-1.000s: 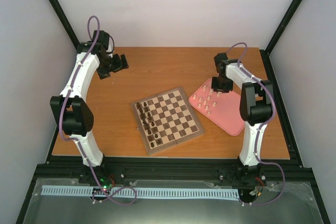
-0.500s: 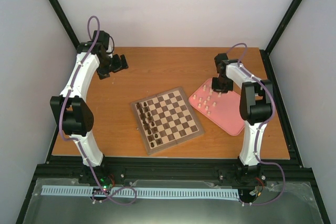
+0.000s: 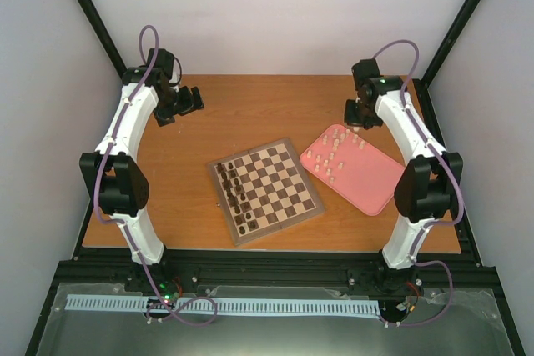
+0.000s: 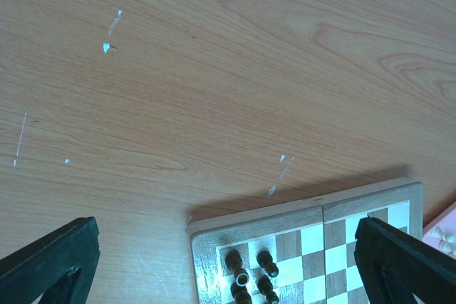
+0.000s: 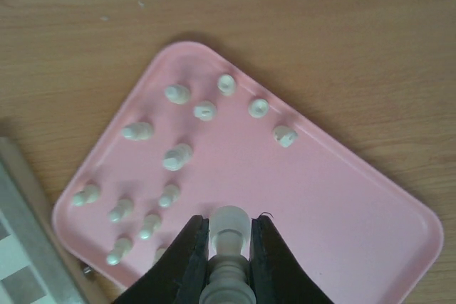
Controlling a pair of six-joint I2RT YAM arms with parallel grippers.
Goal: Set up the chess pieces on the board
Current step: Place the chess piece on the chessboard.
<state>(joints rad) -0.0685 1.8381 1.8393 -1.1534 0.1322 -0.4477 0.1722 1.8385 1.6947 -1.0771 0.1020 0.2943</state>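
The board (image 3: 279, 188) lies mid-table, with dark brown pieces (image 3: 235, 193) along its left side. Several cream chess pieces (image 3: 334, 156) stand and lie on the pink tray (image 3: 371, 179) to its right. My right gripper (image 3: 360, 114) hangs above the tray's far corner. In the right wrist view it (image 5: 229, 231) is shut on one cream piece (image 5: 229, 227), held well above the tray (image 5: 335, 204), with other cream pieces (image 5: 177, 156) below. My left gripper (image 3: 185, 102) is open and empty over bare table at the far left. Its view shows the board's corner (image 4: 214, 229) and dark pieces (image 4: 249, 275).
The wooden table (image 3: 250, 106) runs to black frame posts at the back corners and white walls all round. The tray's right corner lies near the table's right edge. The arm bases stand at the near edge.
My right arm has risen nearly straight up from low over the tray's far-left part, carrying a cream piece. The left arm has not moved.
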